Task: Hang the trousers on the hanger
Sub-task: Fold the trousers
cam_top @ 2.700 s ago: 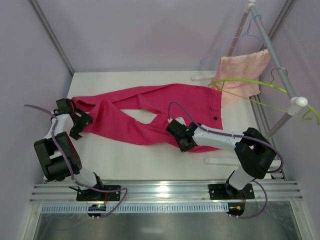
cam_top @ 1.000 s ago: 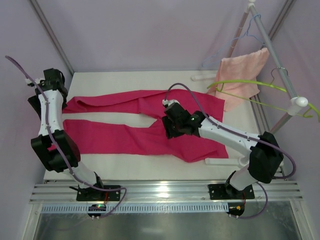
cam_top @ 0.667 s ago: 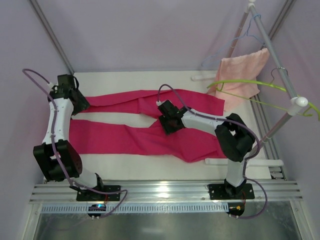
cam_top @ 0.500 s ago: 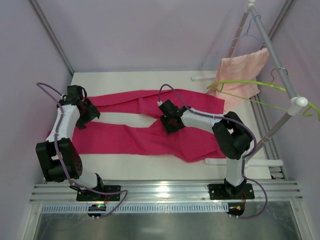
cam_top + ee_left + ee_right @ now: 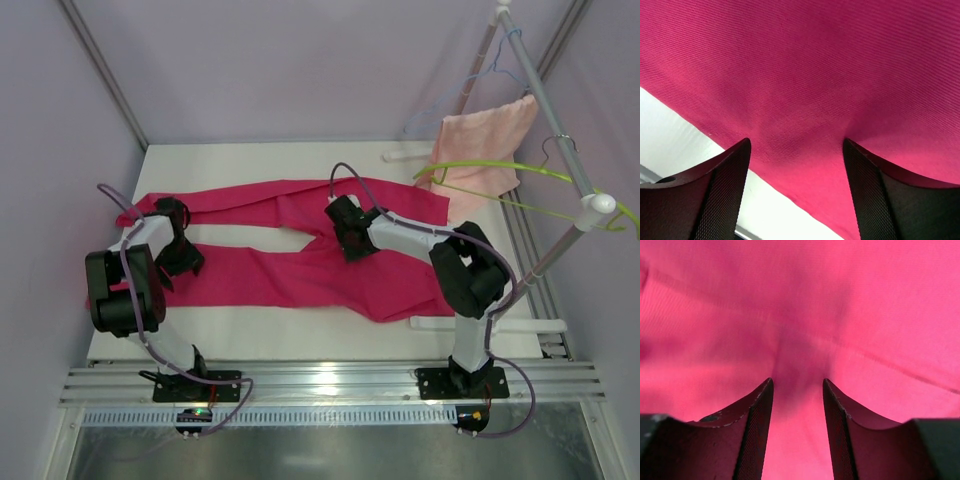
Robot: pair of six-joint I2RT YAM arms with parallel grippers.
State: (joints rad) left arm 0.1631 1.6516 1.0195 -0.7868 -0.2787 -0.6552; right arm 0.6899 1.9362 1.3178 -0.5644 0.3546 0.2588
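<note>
Left tool (image 5: 185, 262) has dropped from far leg onto near leg, fingers apart, pressing cloth. Right tool (image 5: 350, 243) at crotch, narrow gap, grip unclear. Trousers (image 5: 290, 275) now flat on worktop (image 5: 300, 330); hanger (image 5: 490, 162) untouched on rack (image 5: 560, 150), loading not begun

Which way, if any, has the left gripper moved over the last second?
Yes. The left gripper came from the table's far-left corner nearer and rightward, onto the trousers' near leg.

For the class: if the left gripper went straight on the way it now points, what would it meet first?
The trousers: the left gripper points straight into the cloth, jaws open, and is probably touching it, though depth is unclear.
</note>
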